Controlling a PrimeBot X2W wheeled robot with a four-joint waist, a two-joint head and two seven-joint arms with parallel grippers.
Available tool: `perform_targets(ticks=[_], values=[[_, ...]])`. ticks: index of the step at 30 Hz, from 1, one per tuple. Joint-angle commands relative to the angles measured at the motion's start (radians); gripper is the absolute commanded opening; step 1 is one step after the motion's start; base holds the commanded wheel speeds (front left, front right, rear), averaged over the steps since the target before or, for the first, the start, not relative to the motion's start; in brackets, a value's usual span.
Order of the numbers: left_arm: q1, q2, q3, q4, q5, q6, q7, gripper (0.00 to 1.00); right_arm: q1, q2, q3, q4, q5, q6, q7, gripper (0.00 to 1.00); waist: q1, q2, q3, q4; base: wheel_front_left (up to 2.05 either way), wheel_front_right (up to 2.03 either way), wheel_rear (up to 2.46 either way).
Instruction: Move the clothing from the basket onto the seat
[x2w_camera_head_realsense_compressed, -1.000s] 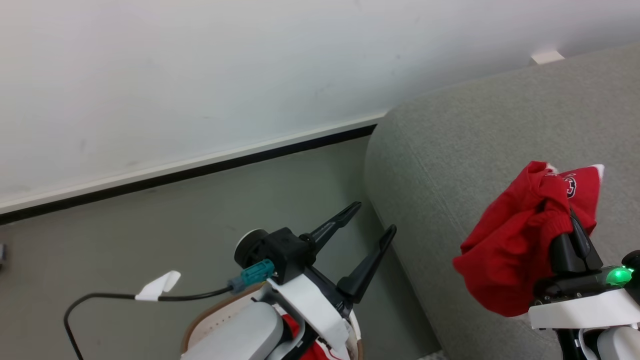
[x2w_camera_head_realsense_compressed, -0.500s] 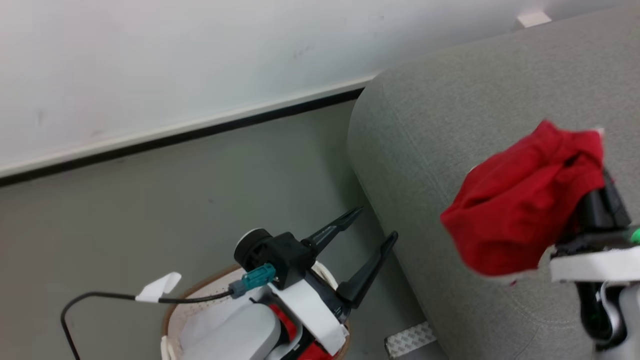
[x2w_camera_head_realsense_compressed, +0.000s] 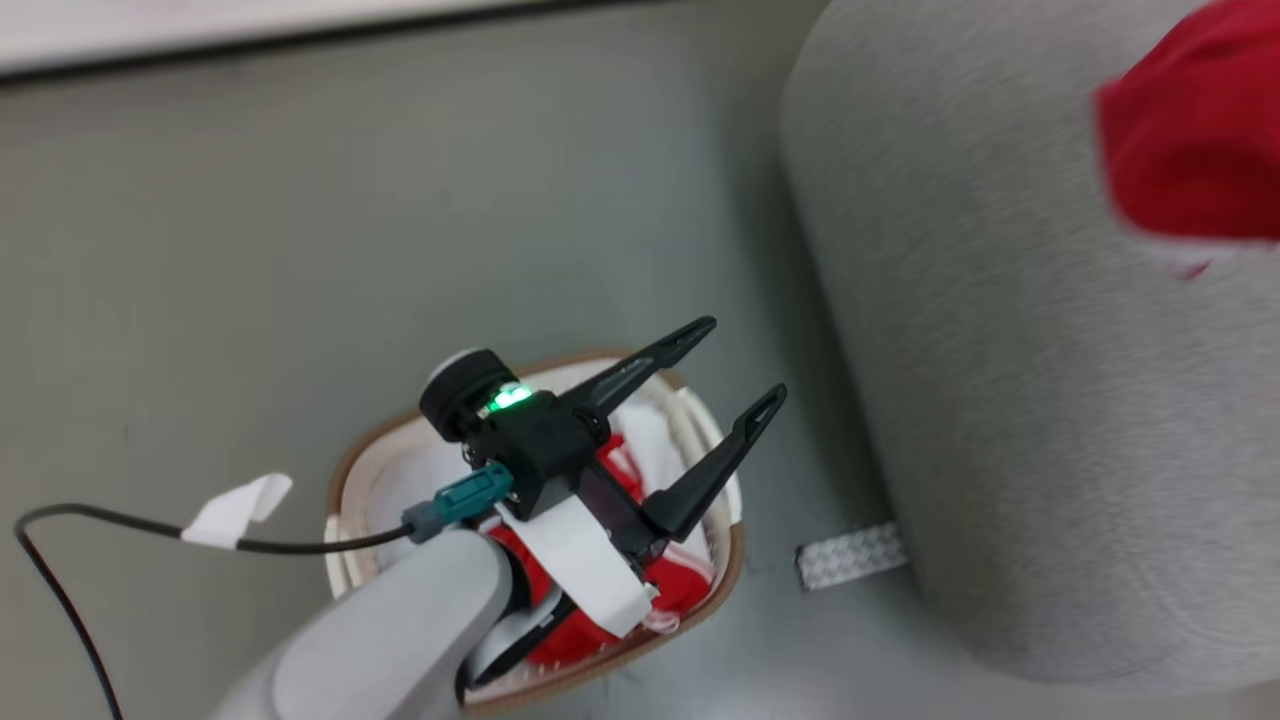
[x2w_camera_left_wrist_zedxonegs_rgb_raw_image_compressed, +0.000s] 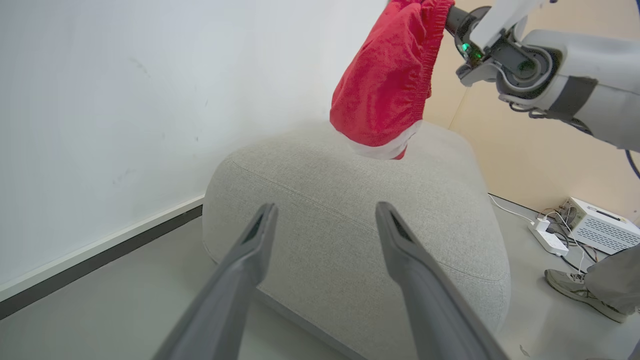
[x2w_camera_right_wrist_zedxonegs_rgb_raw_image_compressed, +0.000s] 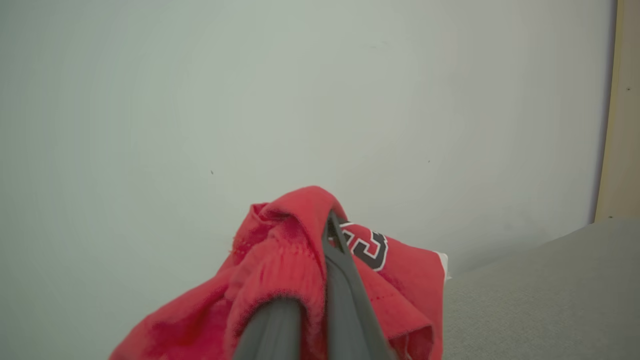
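My right gripper (x2w_camera_right_wrist_zedxonegs_rgb_raw_image_compressed: 327, 232) is shut on a red garment of the clothing (x2w_camera_right_wrist_zedxonegs_rgb_raw_image_compressed: 295, 280), which drapes over its fingers. In the left wrist view that garment (x2w_camera_left_wrist_zedxonegs_rgb_raw_image_compressed: 387, 85) hangs from the right gripper (x2w_camera_left_wrist_zedxonegs_rgb_raw_image_compressed: 445, 12) above the grey seat (x2w_camera_left_wrist_zedxonegs_rgb_raw_image_compressed: 320, 220), its white hem just above the cushion. It also shows in the head view as a red blur (x2w_camera_head_realsense_compressed: 1190, 150) over the seat (x2w_camera_head_realsense_compressed: 1010, 400). My left gripper (x2w_camera_head_realsense_compressed: 735, 370) stands open and empty above the cream basket (x2w_camera_head_realsense_compressed: 345, 510), where more red and white clothing (x2w_camera_head_realsense_compressed: 680, 585) lies.
The basket stands on the grey floor beside the seat, near a wall with a dark baseboard (x2w_camera_left_wrist_zedxonegs_rgb_raw_image_compressed: 95, 262). A silver tape strip (x2w_camera_head_realsense_compressed: 850, 555) lies by the seat's base. A white box and power strip (x2w_camera_left_wrist_zedxonegs_rgb_raw_image_compressed: 597, 230) and a person's shoe (x2w_camera_left_wrist_zedxonegs_rgb_raw_image_compressed: 575, 290) are beyond the seat.
The head camera has tilted down, bringing the basket into fuller view. The right gripper has carried the red garment farther over the seat. The left gripper stays open.
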Motion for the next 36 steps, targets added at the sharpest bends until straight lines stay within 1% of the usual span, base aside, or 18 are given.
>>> perform_targets(ticks=[1, 3, 6, 9, 12, 15, 18, 19, 20, 21, 22, 26, 29, 34, 36], values=[[-0.014, 0.013, 0.003, -0.013, 0.017, -0.004, 0.005, 1.0, -0.042, -0.004, -0.02, 0.021, 0.01, -0.002, 0.001, 0.0, -0.0002, -0.0001, 0.115, 0.069, 0.0, 0.0, 0.0], [-0.028, 0.028, 0.008, -0.032, 0.019, -0.003, 0.01, 1.0, -0.106, -0.037, -0.065, 0.062, -0.012, -0.002, 0.001, 0.0, -0.0002, -0.0001, 0.16, 0.089, 0.0, 0.0, 0.0], [-0.045, 0.045, 0.017, -0.056, 0.029, 0.0, 0.014, 1.0, -0.188, -0.053, -0.124, 0.124, -0.045, -0.002, 0.001, 0.0, -0.0002, -0.0001, 0.22, 0.116, 0.0, 0.0, 0.0], [-0.063, 0.053, 0.023, -0.076, 0.036, 0.002, 0.013, 1.0, -0.254, -0.086, -0.16, 0.224, -0.09, -0.002, 0.001, 0.0, -0.0002, -0.0001, 0.27, 0.14, 0.0, 0.0, 0.0], [-0.072, 0.052, 0.024, -0.084, 0.044, 0.004, 0.005, 1.0, -0.294, -0.117, -0.185, 0.335, -0.163, -0.002, 0.003, 0.0, -0.0002, -0.0001, 0.302, 0.16, 0.0, 0.0, 0.0], [-0.077, 0.047, 0.023, -0.08, 0.046, 0.003, -0.004, 1.0, -0.308, -0.149, -0.194, 0.445, -0.259, -0.002, 0.036, 0.0, -0.0002, -0.0001, 0.317, 0.177, 0.0, 0.0, 0.0], [-0.069, 0.047, 0.024, -0.067, 0.041, 0.002, -0.015, 1.0, -0.316, -0.154, -0.207, 0.546, -0.315, -0.002, 0.102, 0.0, -0.0002, -0.0001, 0.316, 0.182, 0.0, 0.0, 0.0], [-0.066, 0.047, 0.023, -0.064, 0.04, 0.002, -0.02, 1.0, -0.321, -0.153, -0.202, 0.571, -0.334, -0.002, 0.122, 0.13, -0.0002, -0.0001, 0.315, 0.182, 0.0, 0.0, 0.0], [-0.063, 0.049, 0.023, -0.059, 0.039, 0.001, -0.023, 1.0, -0.327, -0.157, -0.202, 0.591, -0.349, -0.002, 0.133, 0.3, -0.0002, -0.0001, 0.312, 0.181, 0.0, 0.0, 0.0], [-0.061, 0.049, 0.023, -0.054, 0.037, 0.0, -0.025, 1.0, -0.331, -0.159, -0.207, 0.611, -0.361, -0.002, 0.145, 0.53, -0.0002, -0.0001, 0.306, 0.179, 0.0, 0.0, 0.0], [-0.061, 0.049, 0.023, -0.05, 0.036, 0.0, -0.025, 1.0, -0.335, -0.156, -0.206, 0.627, -0.369, -0.002, 0.153, 1.0, -0.0002, -0.0001, 0.301, 0.178, 0.0, 0.0, 0.0], [-0.053, 0.04, 0.023, -0.033, 0.03, 0.002, -0.032, 1.0, -0.341, -0.15, -0.184, 0.675, -0.403, -0.002, 0.188, 1.0, -0.0002, -0.0001, 0.262, 0.171, 0.0, 0.0, 0.0], [-0.037, 0.03, 0.021, -0.01, 0.023, 0.004, -0.038, 1.0, -0.334, -0.156, -0.149, 0.7, -0.425, -0.002, 0.222, 1.0, -0.0002, -0.0001, 0.207, 0.165, 0.0, 0.0, 0.0], [0.011, 0.012, 0.033, 0.038, -0.005, 0.016, -0.046, 1.0, -0.282, -0.167, -0.049, 0.718, -0.441, -0.002, 0.293, 1.0, -0.0002, -0.0001, 0.071, 0.156, 0.0, 0.0, 0.0], [0.036, 0.002, 0.043, 0.057, -0.018, 0.023, -0.049, 1.0, -0.26, -0.167, -0.002, 0.699, -0.431, -0.002, 0.309, 1.0, -0.0002, -0.0001, 0.008, 0.156, 0.0, 0.0, 0.0]])
